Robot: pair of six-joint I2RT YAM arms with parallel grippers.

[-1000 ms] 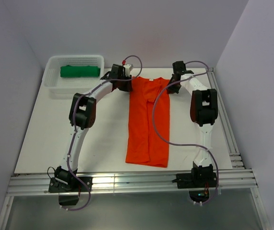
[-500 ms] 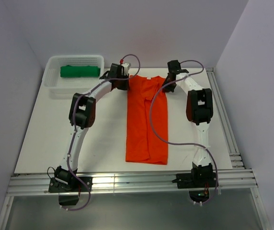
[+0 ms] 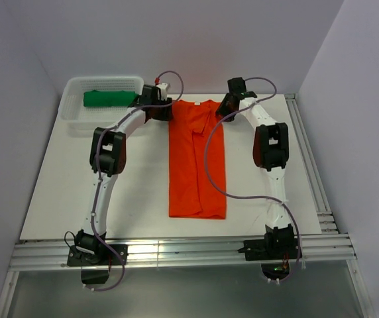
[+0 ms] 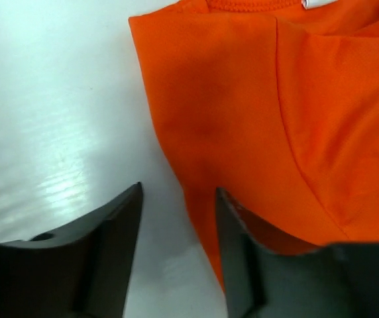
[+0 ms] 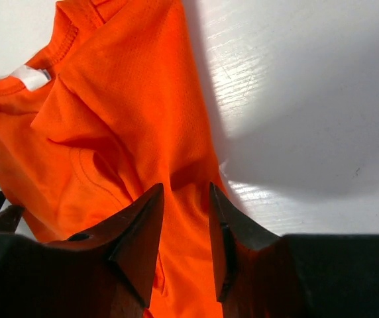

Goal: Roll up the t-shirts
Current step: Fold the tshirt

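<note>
The orange-red t-shirt (image 3: 197, 165) lies flat on the white table as a long narrow strip, collar at the far end. My left gripper (image 3: 164, 111) is at its far left corner. In the left wrist view this gripper (image 4: 178, 192) is open, with the shirt's edge (image 4: 242, 99) and bare table between its fingers. My right gripper (image 3: 225, 108) sits at the far right corner. It stands open (image 5: 185, 187) just over wrinkled orange cloth (image 5: 130, 112) and clamps nothing. The green t-shirt (image 3: 110, 99) lies rolled up in the basket.
The white mesh basket (image 3: 70, 114) stands at the table's far left corner, close to the left arm's wrist. Aluminium rails run along the near edge (image 3: 176, 253) and the right edge (image 3: 311, 165). Walls close in the back and both sides.
Both grippers were shut on the shirt's collar-end corners and have opened. The orange shirt has been dragged away from the arm bases and a little to the left.
</note>
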